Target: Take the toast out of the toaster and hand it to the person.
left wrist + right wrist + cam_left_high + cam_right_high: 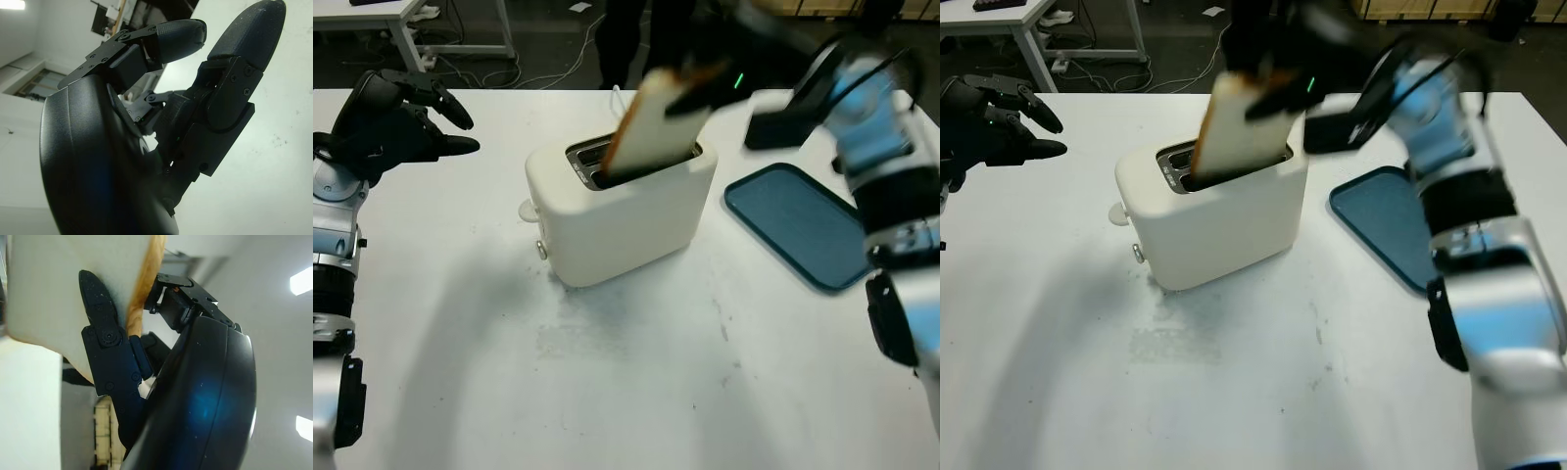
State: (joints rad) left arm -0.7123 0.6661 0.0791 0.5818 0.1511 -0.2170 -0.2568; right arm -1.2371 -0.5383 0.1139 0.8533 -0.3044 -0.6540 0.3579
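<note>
The right hand (pixel 700 93) was closed on the toast (pixel 656 122), fingers (pixel 105 328) pinching the slice at its upper edge above the toaster (pixel 617 211). The slice leaned, its lower end apparently not yet clear of the slot, so the step in hand looked like the lift-out. Next it would need raising free, then carrying toward the person (pixel 631 29) standing beyond the desk's far edge. The second slot seemed empty. The blue tray (pixel 798 225), near the desk's right edge, held nothing. The left hand (pixel 396 122) hung nearly closed over the desk's (pixel 636 392) far left corner.
</note>
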